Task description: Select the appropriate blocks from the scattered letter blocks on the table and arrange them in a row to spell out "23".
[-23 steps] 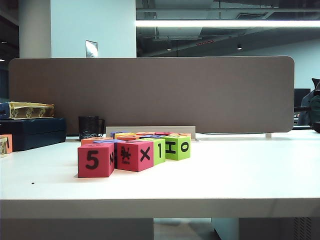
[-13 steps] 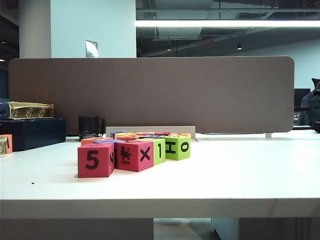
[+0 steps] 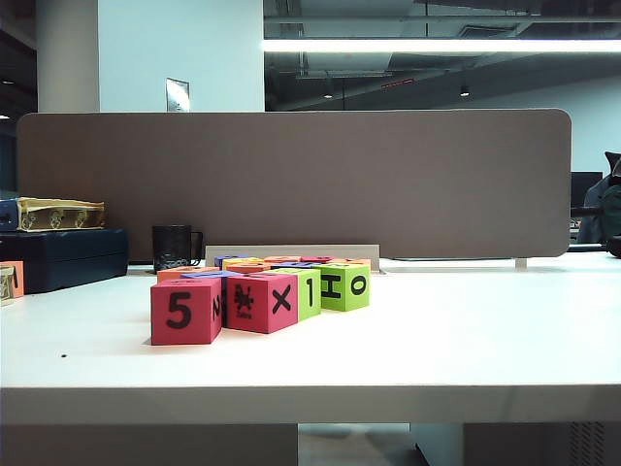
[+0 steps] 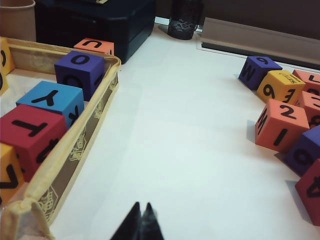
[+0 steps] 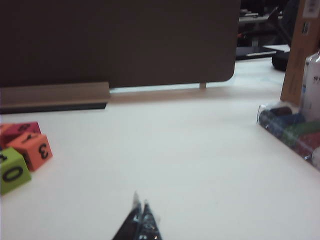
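Observation:
The scattered letter blocks sit in a cluster on the white table (image 3: 437,330), left of centre. In front are a red "5" (image 3: 184,311), a pink-red "X" (image 3: 262,301), a lime green "1" (image 3: 309,291) and a lime green "H"/"O" block (image 3: 344,286). The left wrist view shows an orange block with "2" on top and "I" on its side (image 4: 280,125). In the right wrist view an orange "3" block (image 5: 34,150) stands beside the lime green "0" block (image 5: 12,172). My left gripper (image 4: 141,206) and right gripper (image 5: 140,201) are shut, empty, far short of the blocks.
A beige-rimmed fabric tray (image 4: 75,150) with more blocks lies beside the left gripper. A dark blue case (image 3: 63,257) and a black cup (image 3: 175,248) stand at the back left. A brown partition (image 3: 291,180) closes the rear. A clear bag (image 5: 292,127) lies at the right.

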